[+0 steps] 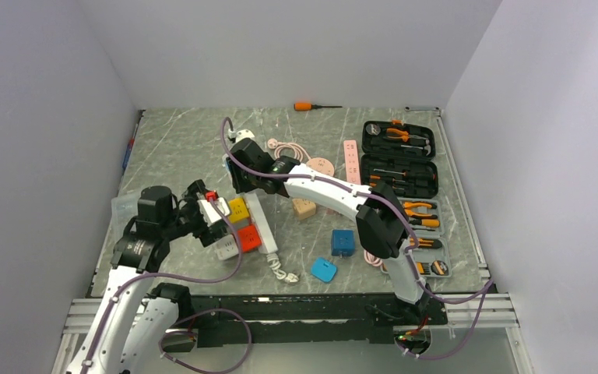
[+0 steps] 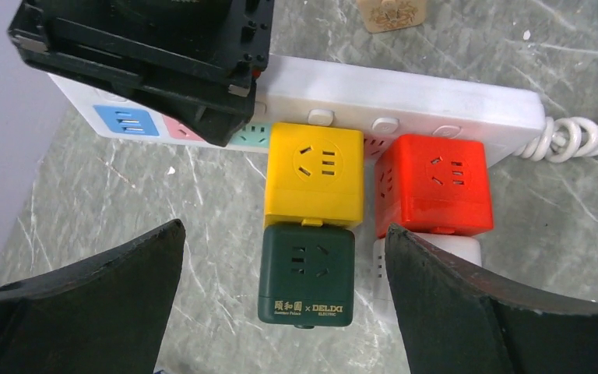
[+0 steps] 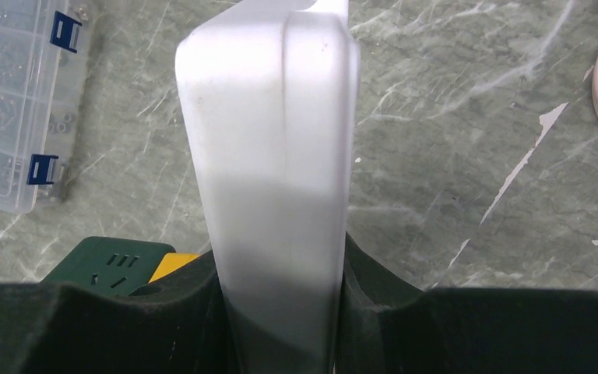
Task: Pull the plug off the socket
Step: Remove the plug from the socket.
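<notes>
Strip (image 3: 269, 117) is sitting clamped in the right pincer (image 3: 280, 312). Left pincer (image 2: 284, 257) is hovering released over the green cube (image 2: 306, 273), eight o'clock of the yellow cube (image 2: 314, 175).

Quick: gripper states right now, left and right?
Left gripper: open, holding nothing.
Right gripper: closed on the white power strip.

- Dark green cube adapter (image 2: 306, 269), left wrist view: gold print runs along the bottom of the face turned to the camera, under the socket holes.
- Main line: three Chinese characters, "颐和园", then "x DELIXI" in capitals.
- Smaller line beneath: "Summer Palace" under the characters and "ELECTRIC" under DELIXI, both tiny and only just readable.
</notes>
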Robot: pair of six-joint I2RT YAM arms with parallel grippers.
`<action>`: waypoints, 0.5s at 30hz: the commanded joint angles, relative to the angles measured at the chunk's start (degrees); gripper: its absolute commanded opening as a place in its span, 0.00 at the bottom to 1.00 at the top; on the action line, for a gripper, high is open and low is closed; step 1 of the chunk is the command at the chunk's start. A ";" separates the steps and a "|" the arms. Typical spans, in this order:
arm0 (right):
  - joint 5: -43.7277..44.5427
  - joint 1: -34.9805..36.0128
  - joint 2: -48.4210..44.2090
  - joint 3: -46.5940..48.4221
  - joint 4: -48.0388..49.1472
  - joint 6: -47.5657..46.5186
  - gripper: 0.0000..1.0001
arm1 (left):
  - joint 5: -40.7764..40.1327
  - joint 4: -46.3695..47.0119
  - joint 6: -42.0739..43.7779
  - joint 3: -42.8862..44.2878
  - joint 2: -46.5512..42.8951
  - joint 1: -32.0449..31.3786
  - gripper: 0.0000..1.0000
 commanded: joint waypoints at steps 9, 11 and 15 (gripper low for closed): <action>1.24 0.51 -8.08 1.14 4.11 4.87 0.00 | 0.54 2.26 11.86 -2.74 2.83 -4.41 0.99; 1.47 0.61 -8.62 0.94 4.08 4.74 0.00 | 0.16 2.59 11.62 -2.55 3.95 -5.04 0.99; 2.13 1.18 -9.19 0.74 3.95 4.37 0.00 | -1.36 2.80 10.59 -0.64 7.51 -6.47 0.99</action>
